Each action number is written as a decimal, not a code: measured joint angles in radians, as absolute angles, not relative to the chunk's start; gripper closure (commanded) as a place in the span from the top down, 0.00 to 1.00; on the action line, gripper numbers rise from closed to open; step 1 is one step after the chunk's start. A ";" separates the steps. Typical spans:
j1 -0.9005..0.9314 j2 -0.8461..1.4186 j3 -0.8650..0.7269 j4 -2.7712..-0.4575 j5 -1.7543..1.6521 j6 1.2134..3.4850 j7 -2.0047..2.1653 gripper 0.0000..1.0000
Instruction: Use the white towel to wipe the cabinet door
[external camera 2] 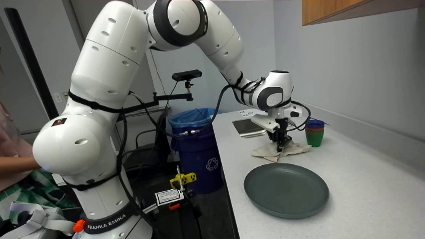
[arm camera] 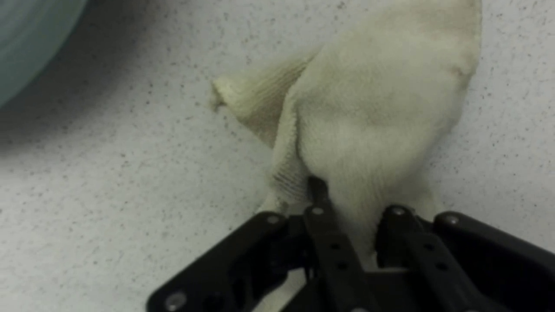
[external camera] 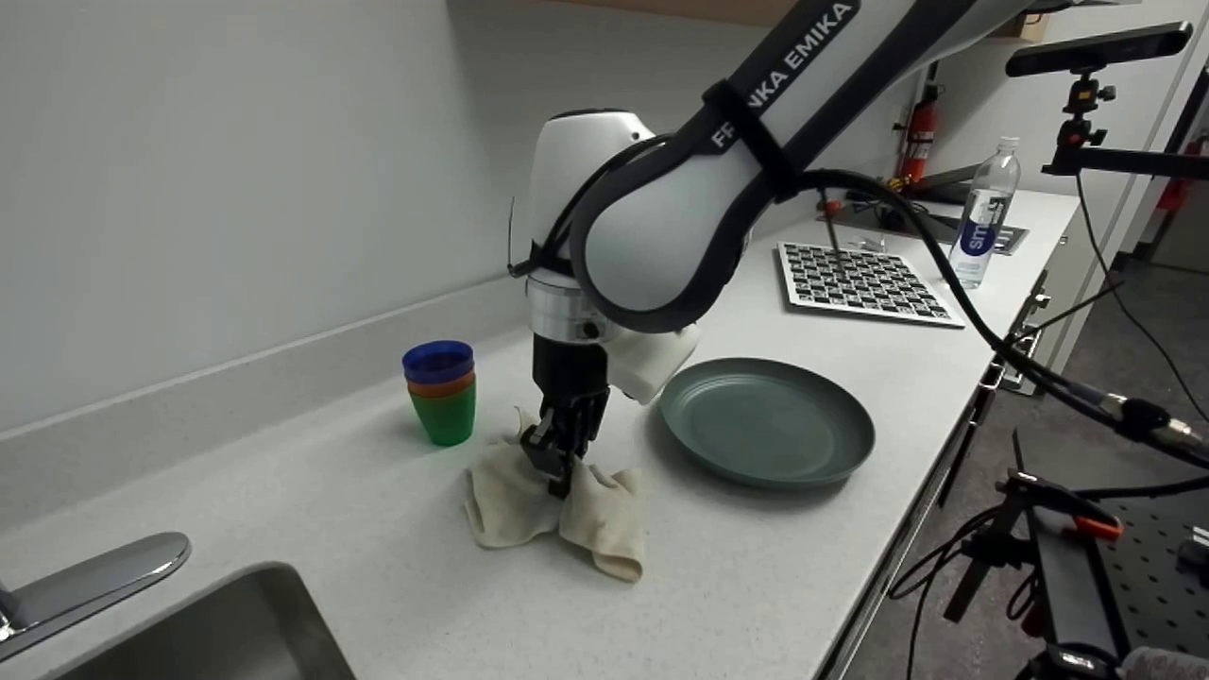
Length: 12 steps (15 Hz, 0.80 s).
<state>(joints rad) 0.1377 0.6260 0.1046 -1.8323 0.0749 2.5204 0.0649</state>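
At counter [external camera: 727, 557] lvl, fingers [arm camera: 327, 236] (sm. gap btwn) pinch white towel [arm camera: 373, 112].

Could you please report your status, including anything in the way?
Claw closed on white towel. Towel bunched on counter. Plate and stacked cups close by.

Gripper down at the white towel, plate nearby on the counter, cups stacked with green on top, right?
No: the green cup is at the bottom, the blue cup on top, in both exterior views. The gripper, white towel and plate are as you say.
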 measured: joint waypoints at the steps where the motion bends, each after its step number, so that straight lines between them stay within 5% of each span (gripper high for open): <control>1: 0.137 0.620 0.104 -1.834 0.075 2.520 0.065 0.00; 12: 0.132 0.312 0.116 -2.032 0.087 2.389 0.062 0.02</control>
